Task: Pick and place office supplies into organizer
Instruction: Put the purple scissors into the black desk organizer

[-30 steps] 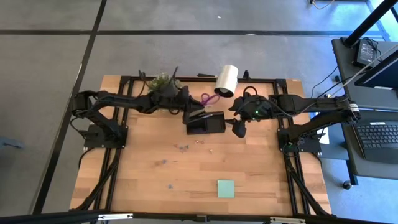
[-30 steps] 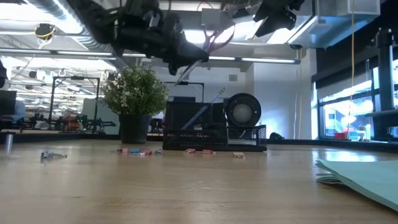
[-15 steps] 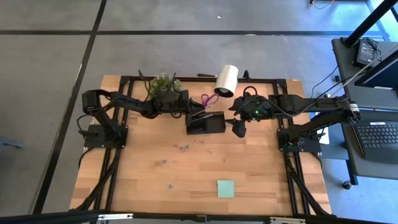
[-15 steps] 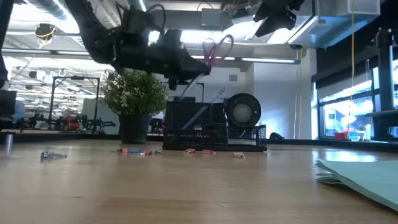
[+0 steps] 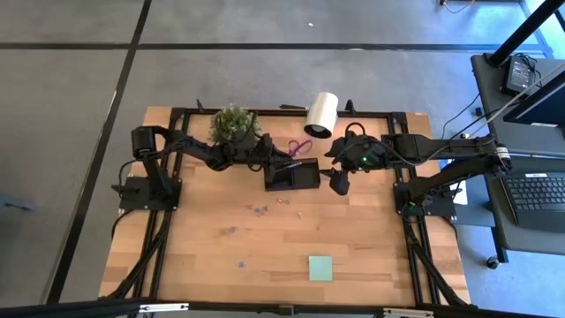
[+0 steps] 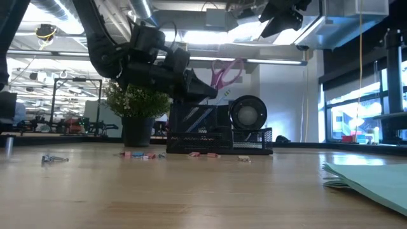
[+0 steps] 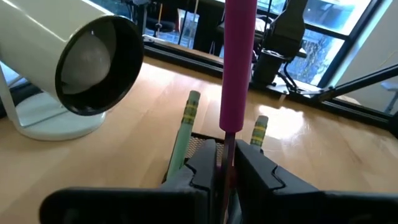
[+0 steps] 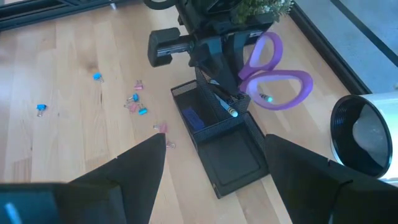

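High view showed the light wooden table (image 5: 353,238) with the small black mesh two-compartment organizer (image 5: 294,176) near its far edge, between the two dark arms. Its taller compartment held pens or pencils standing at a slant (image 8: 225,102) and a blue item lay on the floor of that same section (image 8: 191,117); the lower compartment looked bare. A white desk lamp stood just behind the organizer, and a green potted plant (image 5: 233,124) stood to its left, close beside the left arm. The light green square sticky-note pad (image 5: 320,267) lay well apart, near the front edge. Small pink and blue clips (image 8: 135,103) were scattered on the wood in front of the organizer. The left gripper (image 5: 284,159) reached in low from the left, its fingers clamped narrowly on the blades of the purple-handled scissors (image 8: 272,74), whose handle loops pointed up over the taller compartment. The right gripper (image 5: 338,181) hung beside the organizer's right end, fingers spread wide and holding nothing.
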Robot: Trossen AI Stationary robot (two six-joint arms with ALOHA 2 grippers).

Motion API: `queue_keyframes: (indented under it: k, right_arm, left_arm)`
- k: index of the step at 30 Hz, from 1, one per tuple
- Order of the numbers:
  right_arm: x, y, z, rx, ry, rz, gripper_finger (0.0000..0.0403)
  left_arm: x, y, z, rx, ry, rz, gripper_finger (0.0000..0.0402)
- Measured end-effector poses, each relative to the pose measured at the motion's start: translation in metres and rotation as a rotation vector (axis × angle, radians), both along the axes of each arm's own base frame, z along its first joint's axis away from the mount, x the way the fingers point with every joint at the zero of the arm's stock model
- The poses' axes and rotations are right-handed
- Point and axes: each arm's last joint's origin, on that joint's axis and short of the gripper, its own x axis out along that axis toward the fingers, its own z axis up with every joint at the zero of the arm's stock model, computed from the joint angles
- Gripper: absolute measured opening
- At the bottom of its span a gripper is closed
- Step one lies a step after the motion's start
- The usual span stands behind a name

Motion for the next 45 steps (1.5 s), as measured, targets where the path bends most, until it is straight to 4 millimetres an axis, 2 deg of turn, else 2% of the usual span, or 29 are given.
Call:
queue_keyframes:
  k: [28, 45]
  right_arm:
    - [0.0, 0.0, 0.0, -0.002, 0.001, 0.003, 0.0277]
    - [0.0, 0.0001, 0.0, -0.002, 0.001, 0.004, 0.0277]
  left_arm:
    - [-0.0007, -0.0001, -0.0036, 0.012, 0.04, -0.005, 0.0049]
    - [-0.0008, -0.0002, -0.004, 0.011, 0.043, -0.006, 0.0072]
